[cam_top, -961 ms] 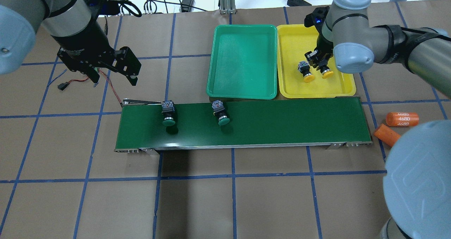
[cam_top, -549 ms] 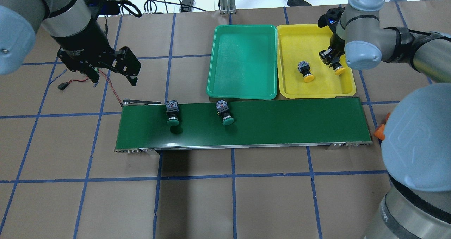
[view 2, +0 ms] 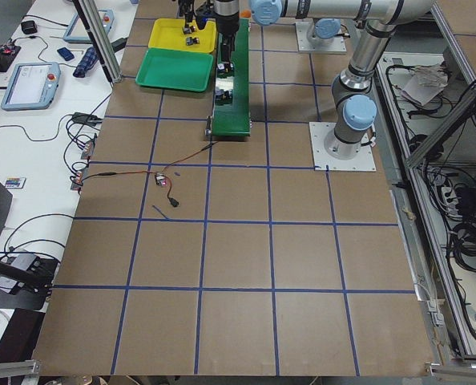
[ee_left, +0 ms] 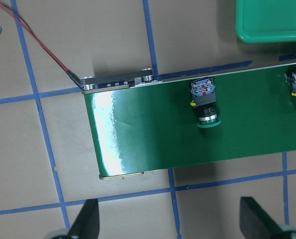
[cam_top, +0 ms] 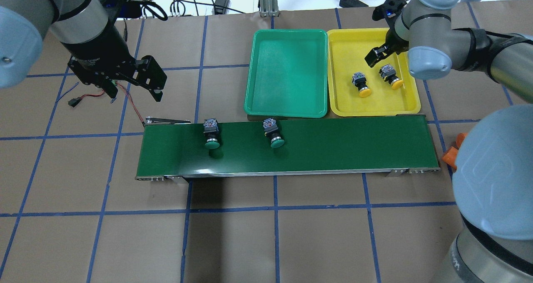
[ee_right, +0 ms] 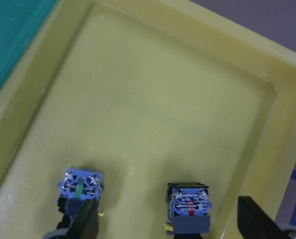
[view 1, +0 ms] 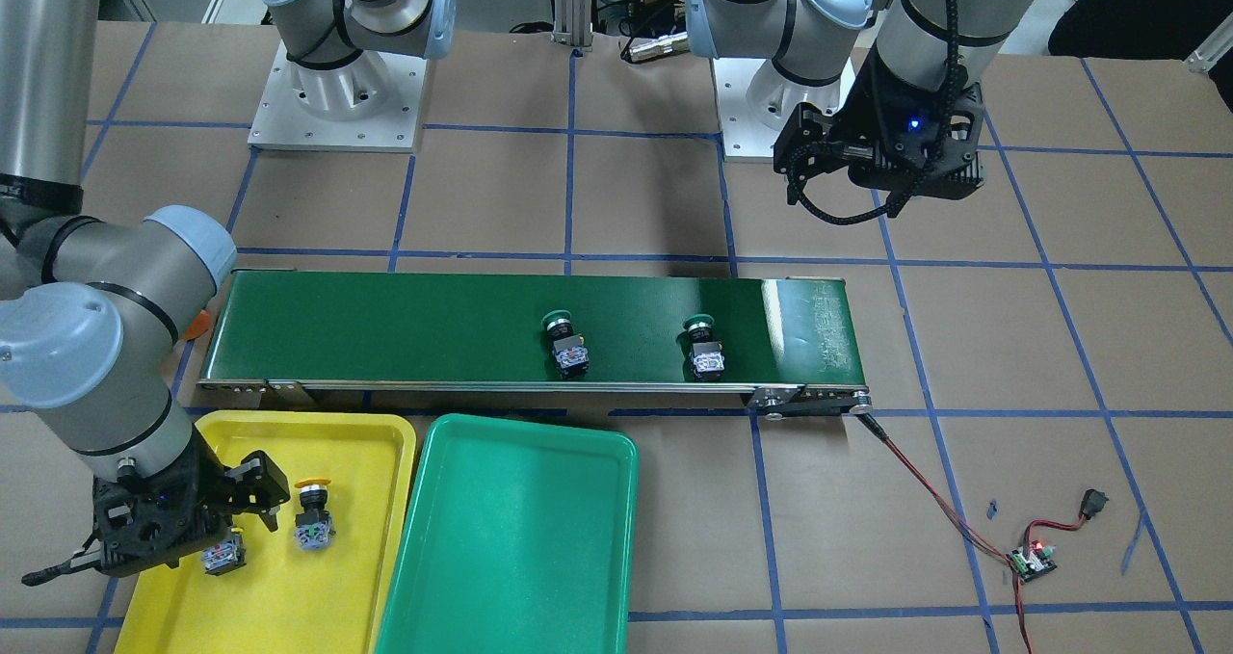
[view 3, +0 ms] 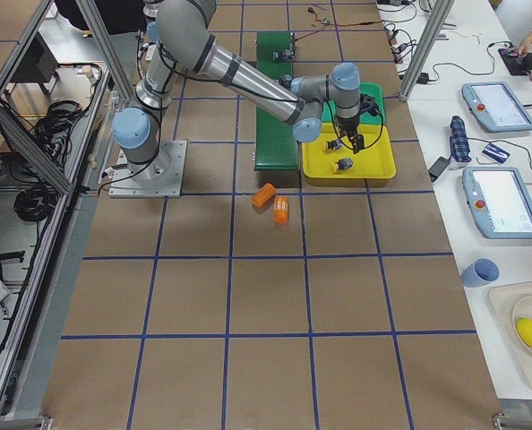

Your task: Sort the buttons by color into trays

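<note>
Here the right tool (ee_right: 165, 219) hangs, fingers apart, above the yellow tray (cam_top: 374, 110), where both yellow buttons (cam_top: 360, 84) lie. Both green buttons (cam_top: 211, 133) lie on the conveyor belt (cam_top: 333, 145). The left tool (cam_top: 133, 87), likewise apart, hovers beyond its end.

Brown table (cam_top: 233, 241); yellow tray (cam_top: 358, 45); green tray (cam_top: 287, 66); dark-green belt (cam_top: 354, 143).

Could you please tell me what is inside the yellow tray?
Two yellow-capped buttons lie apart on the yellow tray's floor. The right arm hides the tray's far right corner from overhead.
</note>
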